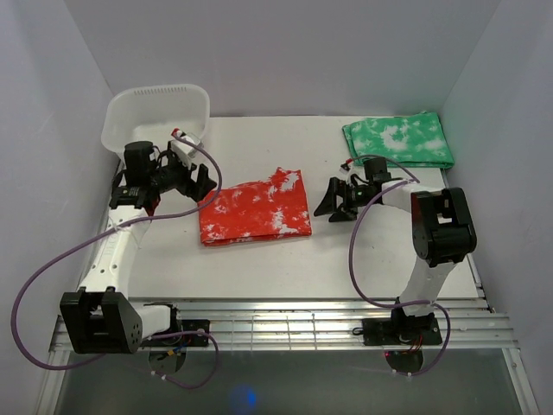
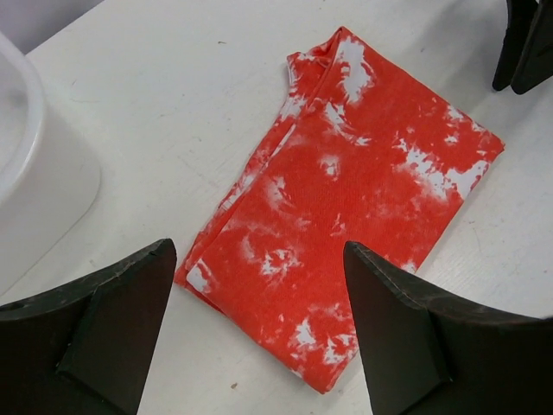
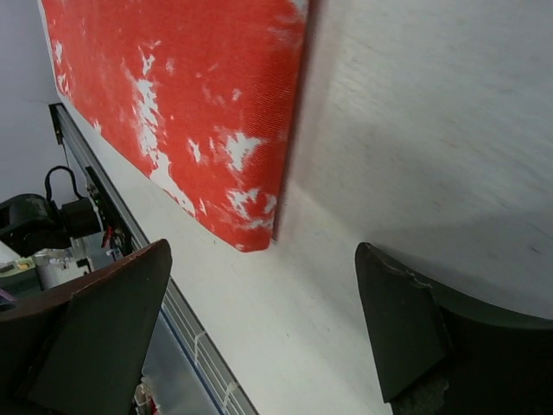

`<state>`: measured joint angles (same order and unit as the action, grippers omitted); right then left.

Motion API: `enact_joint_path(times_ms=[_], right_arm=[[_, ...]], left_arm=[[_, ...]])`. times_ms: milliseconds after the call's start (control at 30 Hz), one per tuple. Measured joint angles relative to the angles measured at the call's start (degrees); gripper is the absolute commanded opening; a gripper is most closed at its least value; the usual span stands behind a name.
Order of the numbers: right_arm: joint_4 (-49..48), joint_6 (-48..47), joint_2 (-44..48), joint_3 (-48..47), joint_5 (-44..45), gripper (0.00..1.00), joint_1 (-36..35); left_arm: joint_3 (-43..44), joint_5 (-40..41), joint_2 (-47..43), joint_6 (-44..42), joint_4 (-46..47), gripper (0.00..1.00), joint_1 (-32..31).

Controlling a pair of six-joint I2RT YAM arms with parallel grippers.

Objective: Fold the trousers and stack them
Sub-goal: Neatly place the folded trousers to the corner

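The red-orange tie-dye trousers [image 1: 255,209] lie folded into a flat rectangle in the middle of the table. They fill the centre of the left wrist view [image 2: 354,207] and the upper left of the right wrist view [image 3: 190,104]. My left gripper [image 1: 206,183] hovers just off their left edge, open, with nothing between its fingers [image 2: 259,333]. To the right of the trousers, apart from the cloth, my right gripper [image 1: 329,201] also stands open and empty [image 3: 263,333].
A white plastic basket [image 1: 155,117] stands at the back left, right behind the left arm. A folded green cloth with white blotches [image 1: 399,141] lies at the back right. The table's slatted metal front edge [image 1: 285,324] runs along the near side.
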<state>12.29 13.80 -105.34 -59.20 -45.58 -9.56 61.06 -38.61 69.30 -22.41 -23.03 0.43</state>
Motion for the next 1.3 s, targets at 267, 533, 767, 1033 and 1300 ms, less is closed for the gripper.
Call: enact_joint_path(times_ms=[267,533,767,1033,1300], right_arm=[[-5.35,3.93,-6.01,-1.46,-4.76,0.64,-7.69],[-5.51,7.74,-8.09,-2.82,-4.79,0.08,-7.45],[-9.75,14.05,-0.28,-2.47,-6.82,0.08,-7.45],[-12.59,18.36,2.80,-0.31,-8.61,0.08,-7.58],[-11.87,17.90,2.84,0.98,-8.61,0.08,-5.09]], left_arm=[[-6.64,8.26,-1.38,-5.95,2.99,0.88,-15.65],[-14.71,17.07,0.59,-10.75,8.76,0.86,-37.55],[-19.61,23.32,8.37,-14.05,20.90,0.89,-47.74],[-21.31,31.12,16.87,-17.09,31.82,0.79,-49.31],[-27.54,33.46,12.33,-19.32,38.07,0.82,-49.77]])
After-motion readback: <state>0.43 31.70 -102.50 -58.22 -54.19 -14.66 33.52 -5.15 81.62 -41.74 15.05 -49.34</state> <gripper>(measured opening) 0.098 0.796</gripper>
